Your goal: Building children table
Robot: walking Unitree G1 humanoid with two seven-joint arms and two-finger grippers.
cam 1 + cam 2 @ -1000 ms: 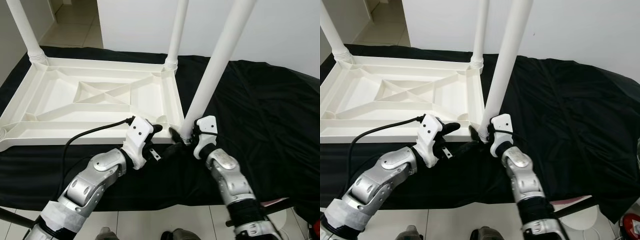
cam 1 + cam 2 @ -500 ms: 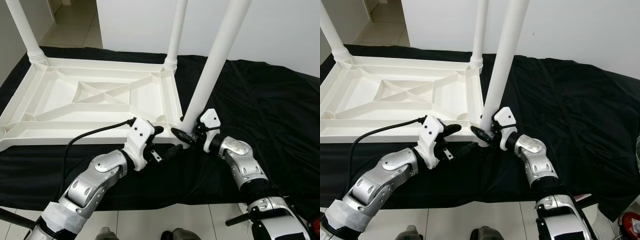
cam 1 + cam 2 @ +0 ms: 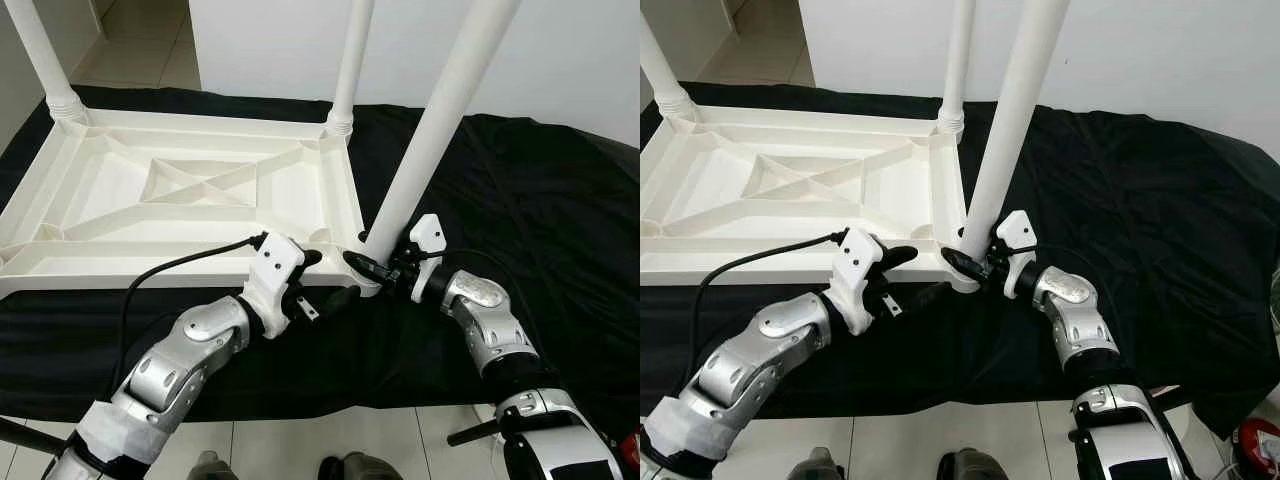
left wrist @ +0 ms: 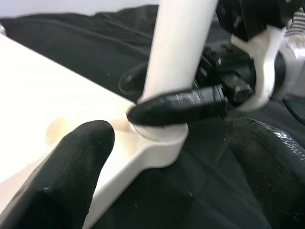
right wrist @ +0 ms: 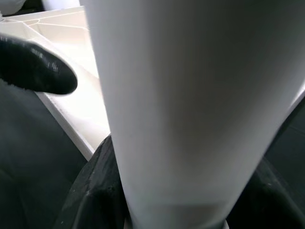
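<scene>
Nearest me, both arms reach forward over the black cloth (image 3: 520,190) to the near right corner of the tabletop (image 3: 200,190), which lies upside down with its ribbed underside up.

Left gripper (image 3: 325,282): fingers spread wide, holding nothing. One fingertip sits over the corner's edge, the other on the cloth just below it. I read this as bracing the corner so it does not slide while the leg is worked. The left wrist view looks between the two fingers straight at the socket (image 4: 157,136), a good line for checking the seat.

Right gripper (image 3: 375,268): fingers closed round the foot of the leg (image 3: 430,130), right at the socket. One finger (image 4: 178,106) wraps across the front of the leg; the right wrist view has the leg pressed between both fingers. A low grip suits steering the end into the socket and turning it.

The leg leans a little to the right, not plumb like the rest. My guess is it is entered but not fully home. I cannot tell whether it is threaded.

Further back, the far right leg (image 3: 350,60) and far left leg (image 3: 40,55) stand seated at the far corners. Beyond them, a white wall (image 3: 600,60).
</scene>
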